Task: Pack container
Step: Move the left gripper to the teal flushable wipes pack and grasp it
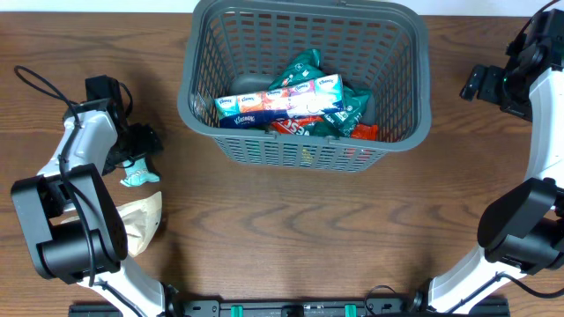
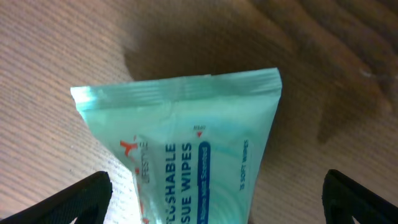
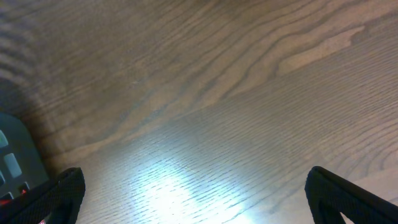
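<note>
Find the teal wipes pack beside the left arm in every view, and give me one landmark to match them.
Overhead: the teal wipes pack lies at far left on the wooden table, at the tip of the left pincer.
Left wrist: it fills the centre, between the open fingers.
Right wrist: not in it.
Shared landmark: the table's wood grain shows in all three.

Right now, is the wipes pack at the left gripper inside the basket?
Out: the pack lies on the table, between the left gripper's spread fingers.
</note>
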Controlling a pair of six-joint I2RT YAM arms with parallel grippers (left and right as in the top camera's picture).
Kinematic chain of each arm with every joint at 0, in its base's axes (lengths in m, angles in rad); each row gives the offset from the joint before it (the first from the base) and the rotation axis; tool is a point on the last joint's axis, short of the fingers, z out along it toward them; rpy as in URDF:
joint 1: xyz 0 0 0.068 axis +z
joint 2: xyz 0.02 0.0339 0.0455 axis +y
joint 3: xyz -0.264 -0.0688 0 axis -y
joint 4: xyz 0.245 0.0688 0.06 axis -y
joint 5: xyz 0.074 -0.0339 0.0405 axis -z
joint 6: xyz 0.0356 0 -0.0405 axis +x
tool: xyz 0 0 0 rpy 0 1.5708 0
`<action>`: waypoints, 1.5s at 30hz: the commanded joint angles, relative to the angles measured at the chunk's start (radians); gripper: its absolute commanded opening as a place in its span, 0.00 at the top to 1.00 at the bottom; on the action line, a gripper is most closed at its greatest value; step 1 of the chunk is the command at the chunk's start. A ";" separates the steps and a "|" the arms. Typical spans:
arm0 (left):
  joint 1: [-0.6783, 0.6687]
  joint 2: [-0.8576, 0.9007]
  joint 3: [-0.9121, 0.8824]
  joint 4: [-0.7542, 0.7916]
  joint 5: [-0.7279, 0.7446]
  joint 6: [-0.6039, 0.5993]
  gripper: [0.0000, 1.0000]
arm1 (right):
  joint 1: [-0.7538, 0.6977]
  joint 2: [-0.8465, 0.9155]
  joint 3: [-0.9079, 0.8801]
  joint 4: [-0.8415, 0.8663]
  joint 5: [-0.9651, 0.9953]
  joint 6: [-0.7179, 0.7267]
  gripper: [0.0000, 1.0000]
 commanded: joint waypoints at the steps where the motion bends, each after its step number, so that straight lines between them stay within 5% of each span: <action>1: 0.007 0.012 -0.024 0.014 -0.002 0.006 0.07 | 0.002 -0.003 -0.001 0.001 -0.003 -0.017 0.01; 17: 0.023 0.014 -0.027 0.029 -0.002 0.055 0.11 | 0.002 -0.003 -0.001 0.000 -0.003 -0.020 0.01; 27: 0.024 0.014 -0.027 0.029 -0.002 0.054 0.60 | 0.002 -0.004 -0.001 0.000 -0.003 -0.020 0.01; 35: 0.024 0.014 -0.027 0.028 -0.002 0.055 0.75 | 0.002 -0.004 -0.001 -0.006 -0.003 -0.020 0.01; 37: 0.024 0.014 -0.027 0.027 -0.002 0.055 0.94 | 0.002 -0.004 -0.001 -0.006 -0.003 -0.020 0.01; 45: 0.024 0.007 -0.027 0.005 -0.001 0.055 0.94 | 0.002 -0.004 -0.001 -0.006 -0.003 -0.020 0.01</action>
